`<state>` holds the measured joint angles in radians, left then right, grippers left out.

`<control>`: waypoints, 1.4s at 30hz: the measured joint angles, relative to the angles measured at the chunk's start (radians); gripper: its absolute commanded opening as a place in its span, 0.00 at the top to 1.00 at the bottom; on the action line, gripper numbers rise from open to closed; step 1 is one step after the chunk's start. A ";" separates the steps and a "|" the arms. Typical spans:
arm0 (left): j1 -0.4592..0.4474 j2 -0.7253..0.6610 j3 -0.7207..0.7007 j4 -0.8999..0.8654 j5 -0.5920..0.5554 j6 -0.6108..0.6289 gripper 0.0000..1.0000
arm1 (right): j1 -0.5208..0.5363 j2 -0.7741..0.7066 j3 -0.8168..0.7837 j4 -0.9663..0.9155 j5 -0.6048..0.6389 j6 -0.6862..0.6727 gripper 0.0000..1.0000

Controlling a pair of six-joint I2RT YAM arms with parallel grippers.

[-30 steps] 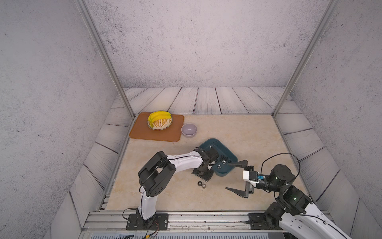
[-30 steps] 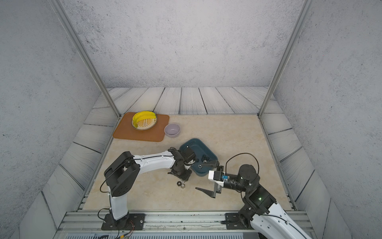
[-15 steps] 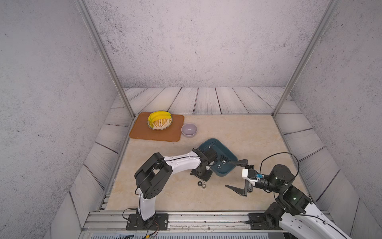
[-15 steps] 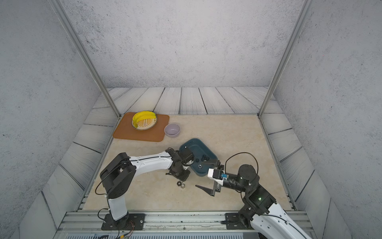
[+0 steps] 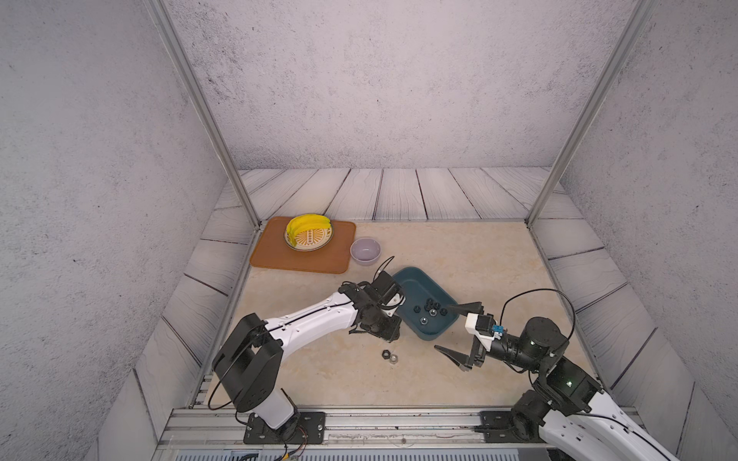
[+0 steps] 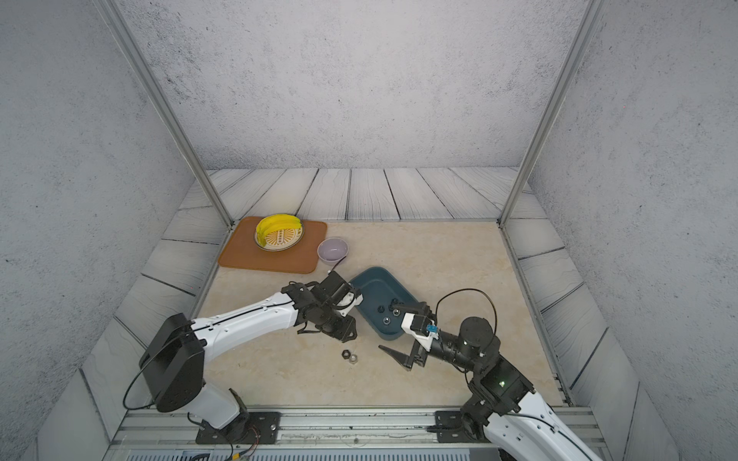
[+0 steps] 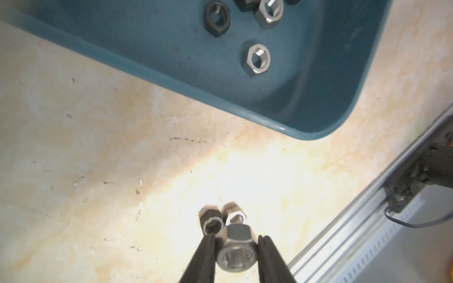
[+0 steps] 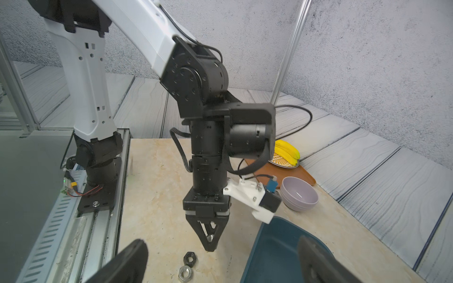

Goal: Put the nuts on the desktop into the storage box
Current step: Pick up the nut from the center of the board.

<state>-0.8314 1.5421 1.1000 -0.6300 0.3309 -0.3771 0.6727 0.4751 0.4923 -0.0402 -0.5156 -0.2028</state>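
My left gripper (image 7: 236,241) is shut on a silver nut (image 7: 235,252) and hangs just above the desktop (image 5: 459,247), beside the near long wall of the storage box (image 5: 411,285). The right wrist view shows the same gripper (image 8: 209,241) pointing down with that nut (image 8: 210,237) between its tips. Two nuts lie on the desktop in front of it, a black one (image 5: 385,353) and a silver one (image 5: 393,358). Several nuts (image 5: 429,309) lie inside the box. My right gripper (image 5: 442,327) stands wide open and empty at the box's near corner.
An orange mat (image 5: 279,259) at the back left carries a plate of bananas (image 5: 308,233). A lavender bowl (image 5: 365,251) stands beside it, behind the box. The metal rail (image 5: 399,419) runs along the front edge, and two aluminium posts rise at the back corners.
My left gripper's jaws have narrowed onto the silver nut, and the arm has lifted it. The right arm has stayed almost still, with its jaws wide.
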 measured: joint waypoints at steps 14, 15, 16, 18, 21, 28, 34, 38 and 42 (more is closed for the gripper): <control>0.046 -0.341 -0.149 0.314 0.369 -0.237 0.71 | 0.002 0.104 -0.011 0.220 -0.114 0.042 0.08; 0.046 -0.364 -0.157 0.340 0.384 -0.254 0.70 | 0.005 0.120 -0.011 0.247 -0.121 0.051 0.08; 0.046 -0.380 -0.161 0.357 0.396 -0.266 0.70 | 0.008 0.132 -0.011 0.272 -0.124 0.057 0.08; 0.047 -0.416 -0.171 0.405 0.422 -0.299 0.70 | 0.017 0.159 -0.011 0.325 -0.134 0.067 0.09; 0.053 -0.439 -0.174 0.460 0.452 -0.339 0.70 | 0.034 0.199 -0.011 0.383 -0.146 0.073 0.10; 0.063 -0.441 -0.216 0.601 0.514 -0.446 0.70 | 0.078 0.270 -0.011 0.485 -0.163 0.079 0.15; 0.068 -0.441 -0.223 0.673 0.541 -0.505 0.70 | 0.090 0.303 -0.011 0.563 -0.161 0.088 0.33; 0.068 -0.441 -0.222 0.691 0.557 -0.526 0.70 | 0.090 0.306 -0.011 0.581 -0.153 0.098 0.36; 0.068 -0.441 -0.223 0.710 0.572 -0.542 0.70 | 0.090 0.306 -0.011 0.581 -0.140 0.098 0.38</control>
<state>-0.7631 1.1007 0.8772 0.0795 0.9031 -0.9192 0.7631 0.7811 0.4808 0.5407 -0.6556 -0.1043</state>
